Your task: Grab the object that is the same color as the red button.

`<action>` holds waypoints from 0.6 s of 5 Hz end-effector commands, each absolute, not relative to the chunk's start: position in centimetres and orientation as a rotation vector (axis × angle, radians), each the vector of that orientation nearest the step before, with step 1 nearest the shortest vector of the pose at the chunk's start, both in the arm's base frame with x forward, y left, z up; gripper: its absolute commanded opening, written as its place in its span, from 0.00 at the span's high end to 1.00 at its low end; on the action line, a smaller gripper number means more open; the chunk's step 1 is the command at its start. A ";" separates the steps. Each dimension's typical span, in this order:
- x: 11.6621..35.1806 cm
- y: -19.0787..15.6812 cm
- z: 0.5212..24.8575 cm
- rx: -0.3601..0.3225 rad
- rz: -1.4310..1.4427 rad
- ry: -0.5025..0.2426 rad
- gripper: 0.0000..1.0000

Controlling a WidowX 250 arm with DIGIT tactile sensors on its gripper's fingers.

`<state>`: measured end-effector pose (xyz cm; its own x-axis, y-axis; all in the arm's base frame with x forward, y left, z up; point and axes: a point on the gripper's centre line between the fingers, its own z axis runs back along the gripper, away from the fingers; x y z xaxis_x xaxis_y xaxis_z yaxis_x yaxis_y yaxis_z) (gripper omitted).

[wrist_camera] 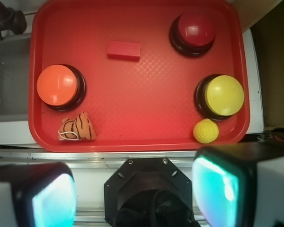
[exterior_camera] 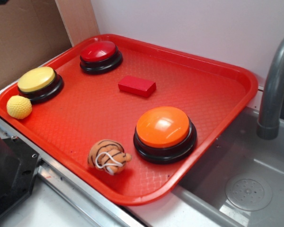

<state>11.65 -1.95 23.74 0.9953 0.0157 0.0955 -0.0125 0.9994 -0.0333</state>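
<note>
A small flat red block, the object, lies on the red tray near its middle back. The red button, a glossy dome on a black base, stands at the tray's far corner, a short way from the block. My gripper shows only in the wrist view, high above the tray's near edge and far from the block. It is open, with nothing between its teal pads.
On the tray also stand an orange button and a yellow button, plus a yellow ball and a striped plush toy. A sink with a grey faucet lies beside the tray.
</note>
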 end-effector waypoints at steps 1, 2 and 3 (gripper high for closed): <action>11.7 -1.9 23.7 -0.033 0.014 -0.096 0.00; 11.7 -1.9 23.7 -0.033 0.014 -0.096 0.00; 16.6 -0.2 25.4 -0.027 -0.001 -0.139 0.00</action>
